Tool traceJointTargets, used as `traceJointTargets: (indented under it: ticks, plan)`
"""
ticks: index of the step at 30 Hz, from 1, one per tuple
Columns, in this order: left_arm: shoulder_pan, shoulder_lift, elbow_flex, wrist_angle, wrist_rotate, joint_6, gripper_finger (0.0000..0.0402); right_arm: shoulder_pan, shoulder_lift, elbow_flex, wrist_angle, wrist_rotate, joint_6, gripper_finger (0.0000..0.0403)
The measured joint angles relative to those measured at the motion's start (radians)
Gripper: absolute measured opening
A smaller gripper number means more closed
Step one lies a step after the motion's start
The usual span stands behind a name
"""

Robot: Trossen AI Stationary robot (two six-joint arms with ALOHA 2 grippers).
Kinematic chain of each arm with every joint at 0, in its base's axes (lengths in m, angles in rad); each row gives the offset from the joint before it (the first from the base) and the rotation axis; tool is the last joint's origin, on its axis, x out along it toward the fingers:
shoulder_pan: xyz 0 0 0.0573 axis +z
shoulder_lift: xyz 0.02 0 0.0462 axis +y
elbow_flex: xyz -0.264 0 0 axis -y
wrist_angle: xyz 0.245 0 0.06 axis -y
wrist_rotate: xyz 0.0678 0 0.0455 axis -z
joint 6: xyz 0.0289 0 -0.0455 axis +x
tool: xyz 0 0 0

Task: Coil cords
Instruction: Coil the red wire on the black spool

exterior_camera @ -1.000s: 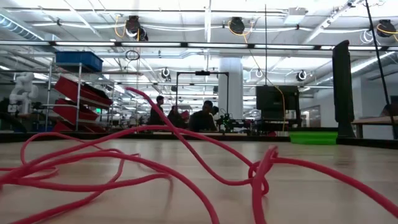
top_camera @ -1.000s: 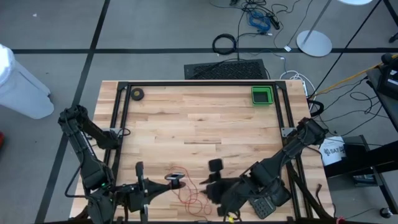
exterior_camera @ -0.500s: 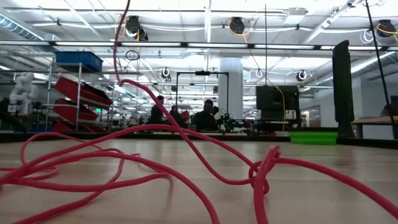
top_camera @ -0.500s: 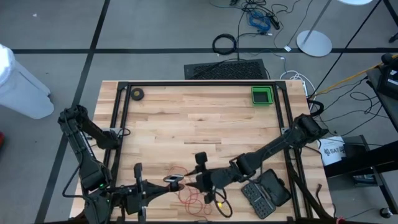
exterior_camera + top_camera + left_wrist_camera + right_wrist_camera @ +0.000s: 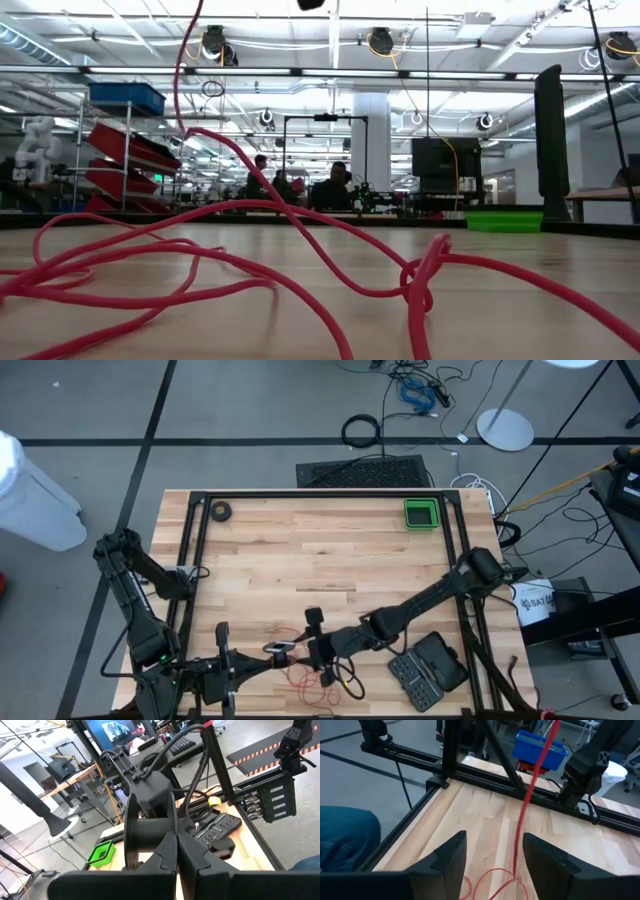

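So the biggest thing here is the pale butcher-block wooden table (image 5: 330,560) with a black metal frame (image 5: 195,550) running around its top. Both dark arms reach in along the near edge. The right arm stretches way across toward the middle, and its right gripper (image 5: 316,643) sits over the tangle with its two fingers about half open; in the right wrist view the red line runs up through the gap between them, touching neither as far as I can see. The left gripper (image 5: 282,651) is just beside it, fingers pressed together in the left wrist view, and a strand seems to rise from the table toward it, though I can't make out the pinch itself.

Next down: a flat black keypad-looking box (image 5: 427,672) near the right front corner, then a small green plastic tray (image 5: 421,513) at the far right corner.

The cords (image 5: 315,675), thin red wire in loose messy loops, lie on the wood at the front middle, under and beside the two grippers. From table height they sprawl right across the foreground.

Smallest bit: a little dark ring-shaped tape roll (image 5: 221,511) at the far left corner.
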Motion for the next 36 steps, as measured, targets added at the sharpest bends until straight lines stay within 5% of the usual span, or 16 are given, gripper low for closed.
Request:
traceJointTargets:
  ticks: [36]
  plan:
    - [-0.001, 0.000, 0.001, -0.001, 0.000, -0.001, 0.0008, -0.009, -0.006, 0.002, -0.038, -0.033, 0.072, 0.0071]
